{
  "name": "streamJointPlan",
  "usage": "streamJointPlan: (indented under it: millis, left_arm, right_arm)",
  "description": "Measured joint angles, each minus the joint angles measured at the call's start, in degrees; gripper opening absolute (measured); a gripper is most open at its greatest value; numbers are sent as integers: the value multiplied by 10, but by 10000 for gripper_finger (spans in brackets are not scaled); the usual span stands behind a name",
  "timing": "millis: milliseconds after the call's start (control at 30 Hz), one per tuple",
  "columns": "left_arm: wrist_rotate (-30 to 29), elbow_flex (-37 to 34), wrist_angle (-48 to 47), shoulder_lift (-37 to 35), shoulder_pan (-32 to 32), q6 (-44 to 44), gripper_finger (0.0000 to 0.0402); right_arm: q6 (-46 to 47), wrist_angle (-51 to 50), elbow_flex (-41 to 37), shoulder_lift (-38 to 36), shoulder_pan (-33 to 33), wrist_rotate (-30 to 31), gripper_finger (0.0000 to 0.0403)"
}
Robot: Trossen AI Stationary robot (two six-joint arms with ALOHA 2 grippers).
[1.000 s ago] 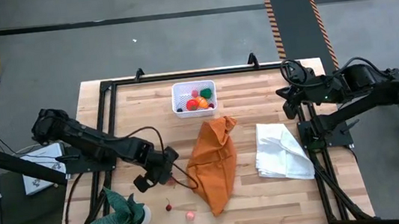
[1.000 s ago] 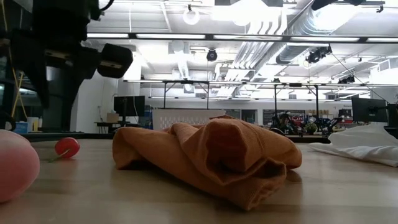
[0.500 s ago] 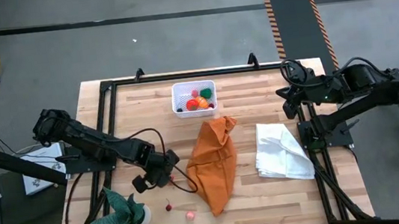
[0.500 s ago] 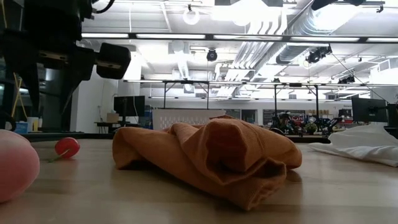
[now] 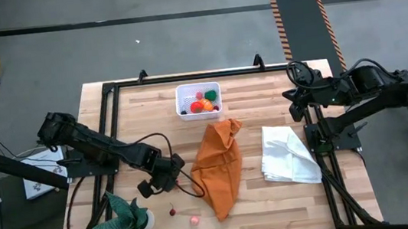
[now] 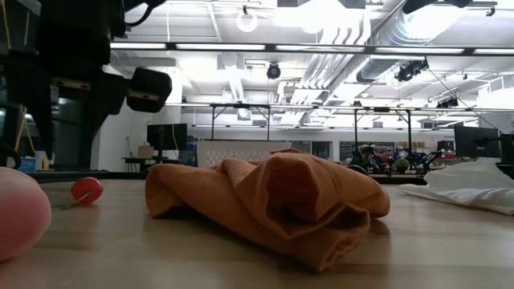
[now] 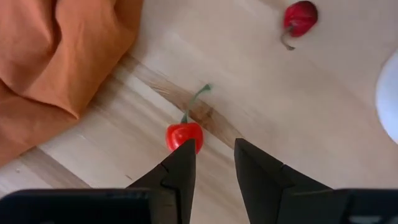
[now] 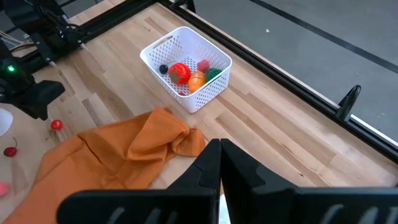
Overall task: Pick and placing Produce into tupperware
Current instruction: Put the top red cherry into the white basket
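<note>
Several toy fruits already sit in the white tub (image 5: 198, 100); at least three remain loose on the table.

The left gripper (image 7: 212, 155), fingers narrowly parted and empty, hovers just beside a red cherry (image 7: 184, 134) by the orange cloth (image 5: 218, 167). Another cherry (image 5: 172, 211) and, seemingly, a pink fruit (image 5: 194, 219) lie beyond. The right gripper (image 8: 219, 163) waits closed, far from the cloth.

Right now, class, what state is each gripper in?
Left gripper: open, empty, just above a red cherry beside the orange cloth.
Right gripper: shut, empty, waiting at the table's right edge.
</note>
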Motion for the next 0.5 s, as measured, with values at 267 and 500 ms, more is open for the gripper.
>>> streamJointPlan:
  millis: [267,500]
  left_arm:
    - [-18,0,14,22,0,-9,102]
    - [-27,0,17,22,0,-38,101]
  right_arm:
    - [0,0,0,0,0,0,0]
    - [0,0,0,0,0,0,0]
